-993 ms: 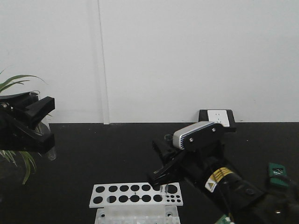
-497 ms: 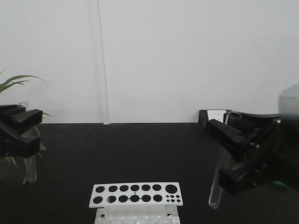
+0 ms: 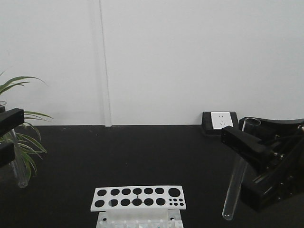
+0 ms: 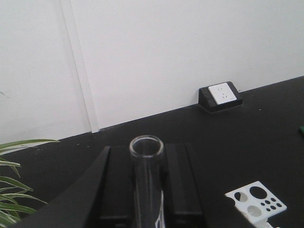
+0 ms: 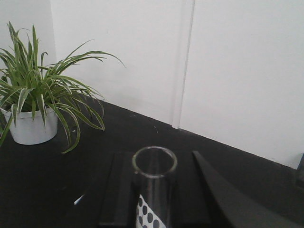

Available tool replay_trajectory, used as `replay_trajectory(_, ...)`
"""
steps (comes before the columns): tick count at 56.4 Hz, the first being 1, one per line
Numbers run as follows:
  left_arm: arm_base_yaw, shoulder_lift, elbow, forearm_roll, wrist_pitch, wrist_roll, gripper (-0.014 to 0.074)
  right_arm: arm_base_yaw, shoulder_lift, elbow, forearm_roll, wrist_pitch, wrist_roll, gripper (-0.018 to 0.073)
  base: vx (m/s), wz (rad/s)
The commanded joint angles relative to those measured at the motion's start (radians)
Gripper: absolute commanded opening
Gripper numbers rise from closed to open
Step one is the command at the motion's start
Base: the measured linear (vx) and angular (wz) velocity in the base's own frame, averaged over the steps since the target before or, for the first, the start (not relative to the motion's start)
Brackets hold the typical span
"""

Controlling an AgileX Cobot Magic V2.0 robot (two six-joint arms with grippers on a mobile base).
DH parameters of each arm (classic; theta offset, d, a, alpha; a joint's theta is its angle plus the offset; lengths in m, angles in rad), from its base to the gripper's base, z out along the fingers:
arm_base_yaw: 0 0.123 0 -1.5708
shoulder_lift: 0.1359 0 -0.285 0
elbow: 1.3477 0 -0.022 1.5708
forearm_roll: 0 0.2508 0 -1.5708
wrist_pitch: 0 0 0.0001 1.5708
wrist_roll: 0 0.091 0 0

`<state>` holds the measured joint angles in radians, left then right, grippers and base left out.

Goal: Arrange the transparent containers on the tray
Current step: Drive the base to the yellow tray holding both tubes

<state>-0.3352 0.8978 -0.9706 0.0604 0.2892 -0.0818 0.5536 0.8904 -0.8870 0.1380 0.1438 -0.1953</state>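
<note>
**Two tubes in hand, tray out of view**

Your left gripper (image 3: 8,135) has its jaws clamped on the left tube (image 4: 147,183) near its upper end, and your right gripper (image 3: 250,167) is clamped the same way on the right tube (image 3: 235,185). Both tubes hang close to upright above the desk (image 3: 142,152), the right one tilted a little, on either side of the white rack (image 3: 137,197). The tray shows in no view, so you cannot yet tell where to set them down. Treat the tubes as light, stiff, thin glass that is slick and easy to crack. Grip near the rim with light pressure and lower them gently. Expect them to roll once laid flat.
</note>
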Motion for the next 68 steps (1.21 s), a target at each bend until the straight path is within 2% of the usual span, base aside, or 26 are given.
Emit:
replay_trajectory(1, -0.007, -0.013, -0.026, -0.009, -0.086, -0.005, -0.0003, -0.005, -0.012, -0.028, -0.005, -0.094, -0.008, -0.0009, 0.0, 0.0)
replay_trajectory(68, -0.007, -0.012, -0.026, -0.009, -0.086, -0.005, -0.0003, -0.005, -0.012, -0.028, -0.005, -0.094, -0.007, -0.0009, -0.02, 0.0)
